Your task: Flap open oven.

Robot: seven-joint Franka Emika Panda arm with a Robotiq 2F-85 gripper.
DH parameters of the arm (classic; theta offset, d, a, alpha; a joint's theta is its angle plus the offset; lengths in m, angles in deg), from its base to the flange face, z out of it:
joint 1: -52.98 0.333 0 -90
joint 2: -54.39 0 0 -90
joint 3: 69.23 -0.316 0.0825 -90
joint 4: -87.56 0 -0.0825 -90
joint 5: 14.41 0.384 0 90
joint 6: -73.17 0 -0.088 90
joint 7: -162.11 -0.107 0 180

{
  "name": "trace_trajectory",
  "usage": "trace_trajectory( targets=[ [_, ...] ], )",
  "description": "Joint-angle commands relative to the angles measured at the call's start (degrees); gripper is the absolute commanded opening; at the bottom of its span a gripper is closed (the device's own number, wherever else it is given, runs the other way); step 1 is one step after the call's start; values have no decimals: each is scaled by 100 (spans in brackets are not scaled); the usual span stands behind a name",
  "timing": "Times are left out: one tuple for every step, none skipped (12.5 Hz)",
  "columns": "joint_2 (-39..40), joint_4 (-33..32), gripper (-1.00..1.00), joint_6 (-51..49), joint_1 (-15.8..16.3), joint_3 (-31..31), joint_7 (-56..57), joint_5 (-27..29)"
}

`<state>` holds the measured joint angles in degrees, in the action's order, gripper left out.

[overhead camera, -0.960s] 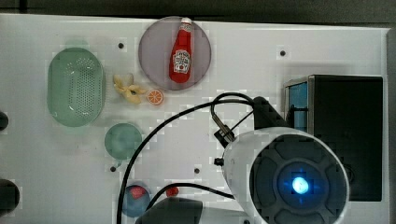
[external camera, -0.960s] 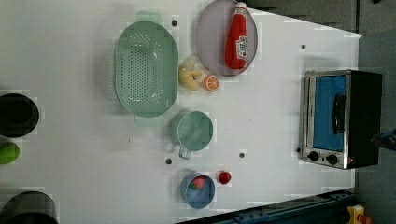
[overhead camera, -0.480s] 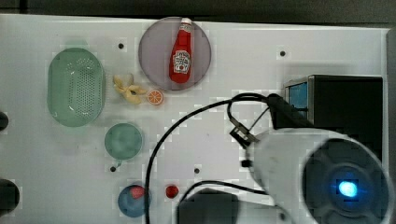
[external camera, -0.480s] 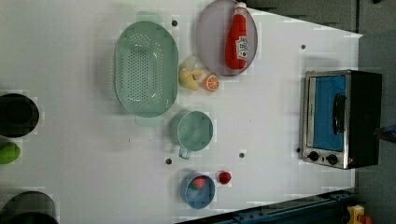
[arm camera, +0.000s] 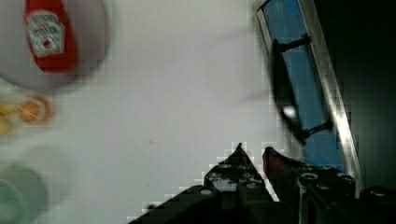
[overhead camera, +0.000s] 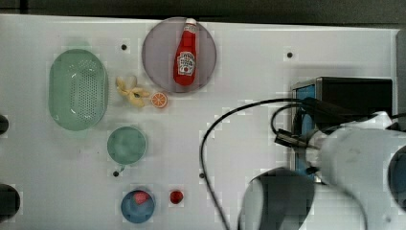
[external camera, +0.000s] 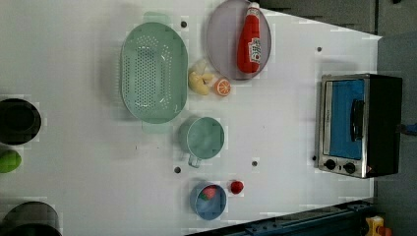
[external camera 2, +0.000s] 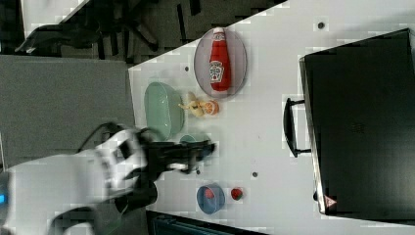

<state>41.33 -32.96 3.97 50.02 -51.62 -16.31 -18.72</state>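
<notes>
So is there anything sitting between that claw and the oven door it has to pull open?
Nothing visible. In the wrist view the gripper has bare white table between it and the oven, whose door handle is unobstructed. The ketchup bottle and the bowls lie well off on the top view's left.

Your top view looks straight down on the table [overhead camera: 249, 62], oven [overhead camera: 356, 93] at the top view's right edge. Your left view is also overhead, set farther back, facing the oven [external camera: 359, 125] door. Your right view looks over the oven [external camera 2: 359, 122] roof toward the ketchup bottle [external camera 2: 219, 58]. Your wrist view sits close beside the oven [arm camera: 306, 88] door. All four share oven and bottle.
</notes>
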Motion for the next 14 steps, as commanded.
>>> trace_trajectory(
  targets=[
    [528, -120, -65, 633, -182, 427, 1732, -10],
    [725, -127, -65, 857, -184, 519, 1861, -10],
    [918, -145, -65, 1053, -190, 596, 1939, -10],
    [1108, -167, -65, 1221, -193, 651, 1967, -10],
    [1286, -196, -65, 1394, -195, 693, 1965, -10],
    [1440, -246, -65, 1585, -198, 712, 1965, -10],
    [1576, -318, -65, 1782, -199, 715, 1967, -10],
    [1691, -406, -65, 1985, -204, 717, 1964, -9],
    [1776, -498, -65, 2185, -205, 716, 1965, -9],
    [1840, -566, -65, 2409, -205, 715, 1966, -9],
    [1895, -632, -65, 2632, -206, 716, 1964, -9],
    [1940, -713, -65, 2768, -208, 716, 1964, -8],
    [1974, -792, -65, 2776, -207, 709, 1967, -4],
    [2031, -829, -65, 2788, -206, 708, 1964, -4]
  ],
)
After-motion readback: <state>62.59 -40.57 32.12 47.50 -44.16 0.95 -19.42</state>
